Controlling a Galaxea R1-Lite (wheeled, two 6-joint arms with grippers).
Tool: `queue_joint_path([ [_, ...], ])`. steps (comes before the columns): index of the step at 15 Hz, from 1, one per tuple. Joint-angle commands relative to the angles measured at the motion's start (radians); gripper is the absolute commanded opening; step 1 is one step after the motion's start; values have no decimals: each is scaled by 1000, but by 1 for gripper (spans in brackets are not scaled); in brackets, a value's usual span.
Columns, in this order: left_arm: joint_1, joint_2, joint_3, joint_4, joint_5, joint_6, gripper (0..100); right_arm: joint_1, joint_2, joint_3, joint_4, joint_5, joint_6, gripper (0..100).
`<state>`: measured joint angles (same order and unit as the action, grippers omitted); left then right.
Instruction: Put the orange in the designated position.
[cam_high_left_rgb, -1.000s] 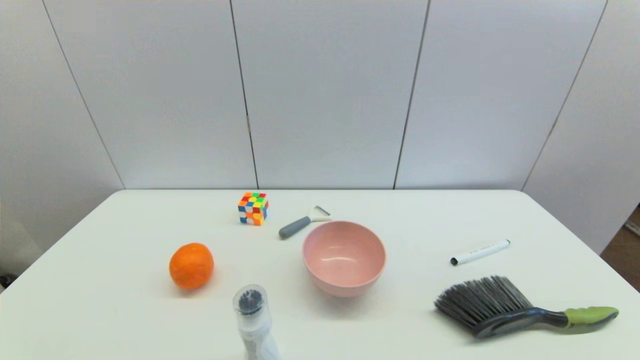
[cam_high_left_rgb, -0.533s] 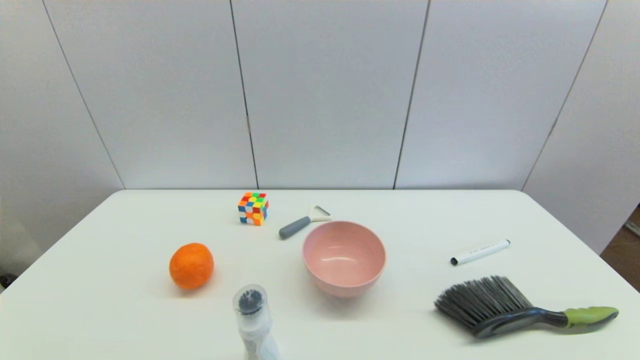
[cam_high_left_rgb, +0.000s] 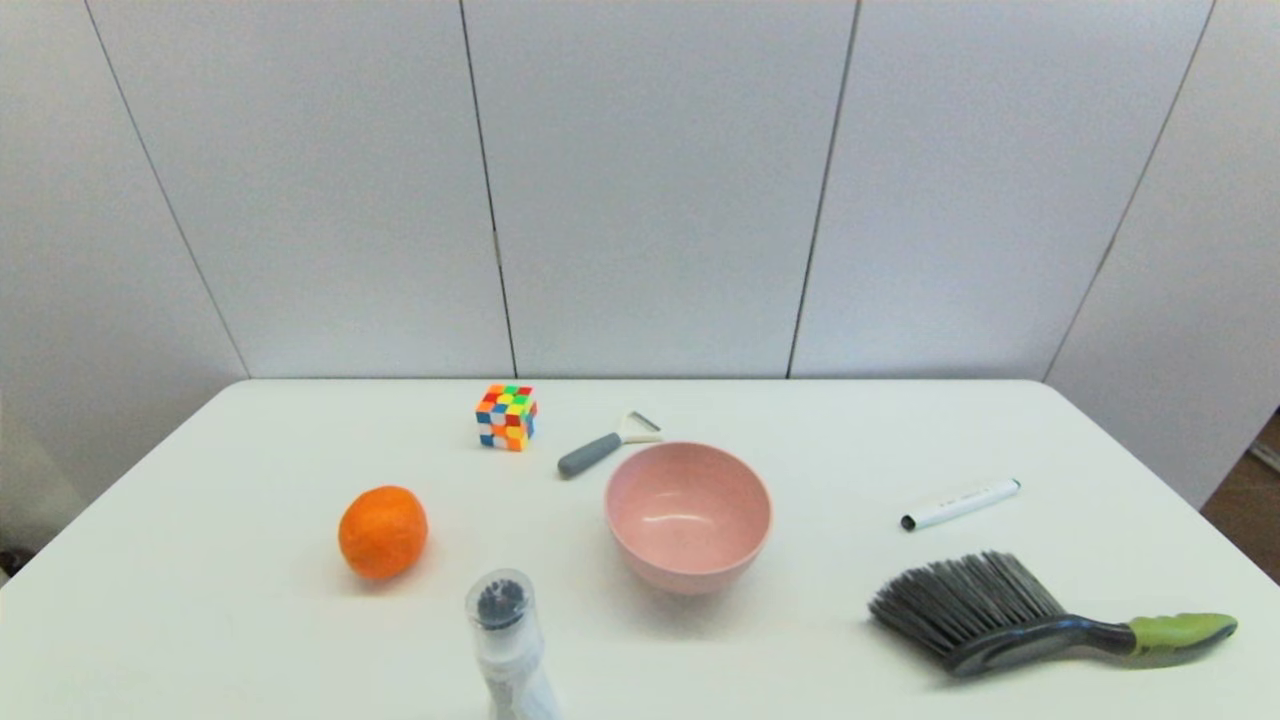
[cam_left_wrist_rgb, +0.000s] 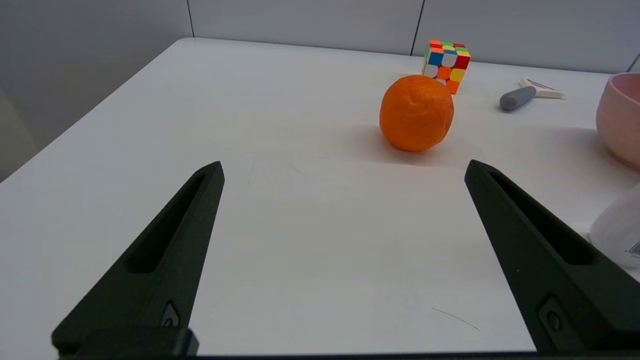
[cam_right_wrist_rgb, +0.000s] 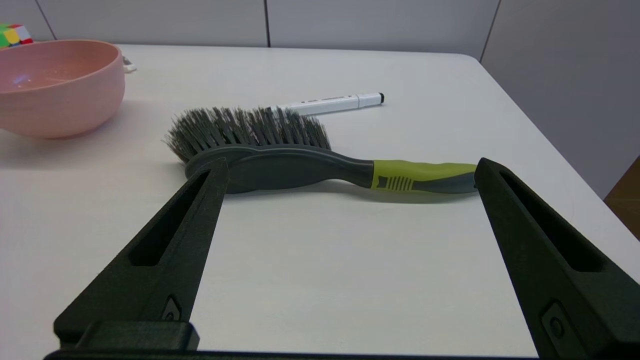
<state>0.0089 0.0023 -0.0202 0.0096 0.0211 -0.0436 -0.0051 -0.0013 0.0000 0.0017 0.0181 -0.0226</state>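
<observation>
A: Does anything differ between the earlier head views and this one?
B: Nothing visible; no object sits in a new spot and no arm enters the head view.
A: So there is no shift to report at all?
B: None that shows; wrist views exist only for this moment, so they offer no comparison

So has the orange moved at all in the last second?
No. The orange sits at the same spot left of the pink bowl, as before.
</observation>
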Motion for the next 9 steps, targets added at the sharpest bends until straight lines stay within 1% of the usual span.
queue_joint_path([
  [1,0,2,-3,0,-1,2,100,1,1,2,0,0,0,100],
  [9,0,13,-33,0,0,8,100,1,1,2,0,0,0,100],
])
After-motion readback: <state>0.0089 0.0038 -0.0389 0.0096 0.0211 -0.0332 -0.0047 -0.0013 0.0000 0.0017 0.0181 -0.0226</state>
